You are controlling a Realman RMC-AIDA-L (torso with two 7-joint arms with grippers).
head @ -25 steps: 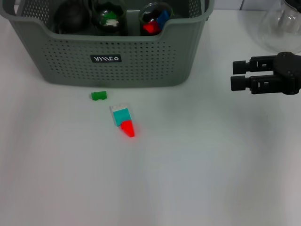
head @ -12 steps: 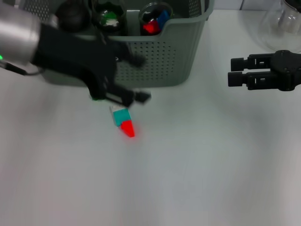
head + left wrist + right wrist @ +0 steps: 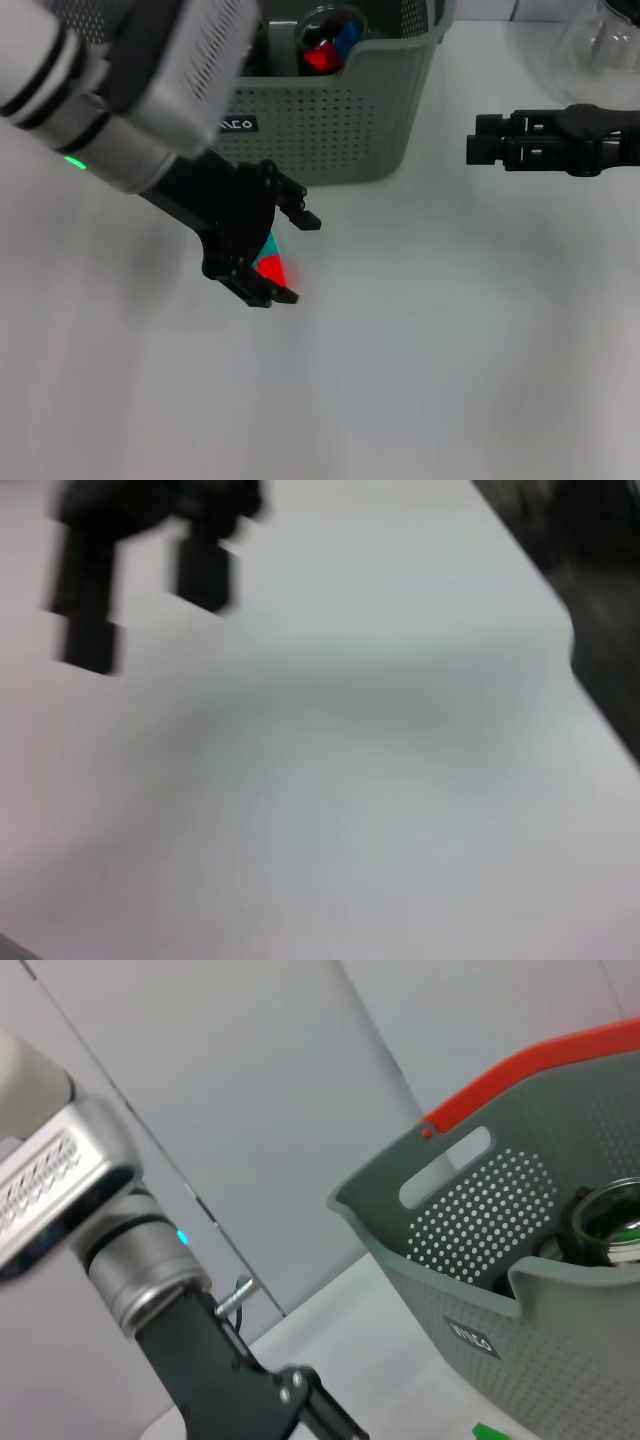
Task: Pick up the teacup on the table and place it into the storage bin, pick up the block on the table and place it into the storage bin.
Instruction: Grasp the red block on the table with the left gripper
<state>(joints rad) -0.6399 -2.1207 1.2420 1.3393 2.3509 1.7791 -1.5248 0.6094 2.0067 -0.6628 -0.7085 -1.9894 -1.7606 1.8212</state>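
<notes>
Your left gripper (image 3: 285, 255) hangs over the block (image 3: 270, 268), fingers wide; right gripper (image 3: 484, 152) hovers aside, fingers open.

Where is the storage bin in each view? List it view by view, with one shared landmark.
Head view: storage bin at top centre, front wall facing the camera.
Left wrist view: not identifiable.
Right wrist view: large, seen from one corner, with its handle slot showing.
Shared landmark: its black label.
</notes>
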